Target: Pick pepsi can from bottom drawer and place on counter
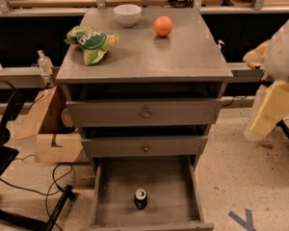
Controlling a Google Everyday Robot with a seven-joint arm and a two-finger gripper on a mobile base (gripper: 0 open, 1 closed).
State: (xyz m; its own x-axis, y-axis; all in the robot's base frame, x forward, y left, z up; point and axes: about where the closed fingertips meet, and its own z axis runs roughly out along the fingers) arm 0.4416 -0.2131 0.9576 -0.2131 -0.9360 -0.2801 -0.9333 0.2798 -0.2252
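The pepsi can [140, 198] stands upright on the floor of the open bottom drawer [115, 201], near its front middle. The grey counter [183, 52] is the cabinet's top slab. My gripper [261, 125] is the blurred pale end of the arm at the right edge. It hangs beside the cabinet higher than the counter top, well above and to the right of the can. It holds nothing that I can see.
On the counter lie a green chip bag [91, 42], a white bowl [127, 14] and an orange [163, 26]. Two shut drawer fronts with knobs [145, 113] sit above the open drawer. A cardboard box [50, 134] and cables are on the floor to the left.
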